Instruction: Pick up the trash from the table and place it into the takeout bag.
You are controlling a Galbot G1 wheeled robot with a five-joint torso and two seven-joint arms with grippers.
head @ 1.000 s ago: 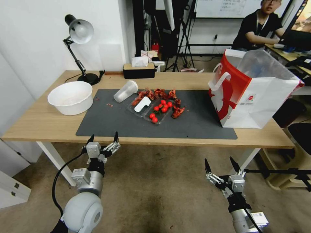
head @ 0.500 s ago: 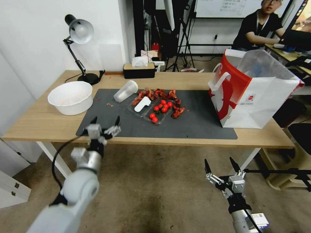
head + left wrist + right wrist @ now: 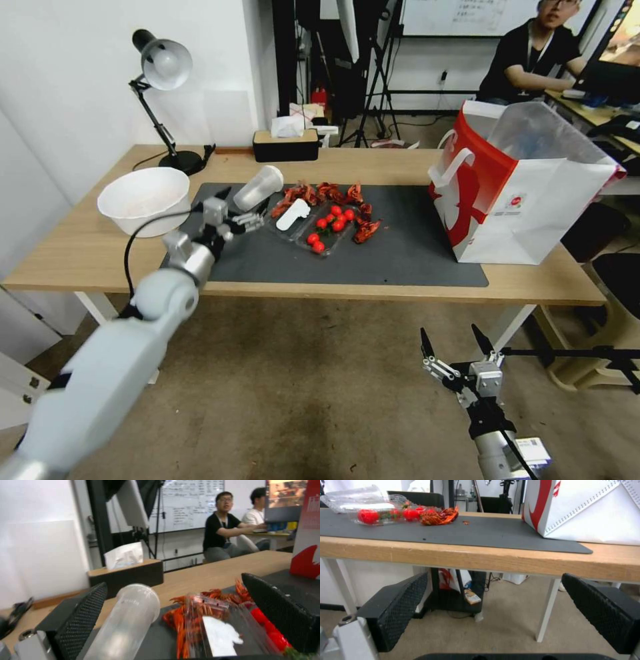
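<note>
Just ahead of the left tool [image 3: 235, 208], whose jaws stand wide and empty over the bench [image 3: 80, 257], the clear plastic cup [image 3: 258, 188] lies on its side, long axis running away between them. Right tool [image 3: 453, 343] hangs open, far below.

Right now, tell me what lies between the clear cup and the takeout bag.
In the head view, between the clear cup and the takeout bag lie a clear tray of red tomatoes, red scraps, then bare grey mat.
</note>
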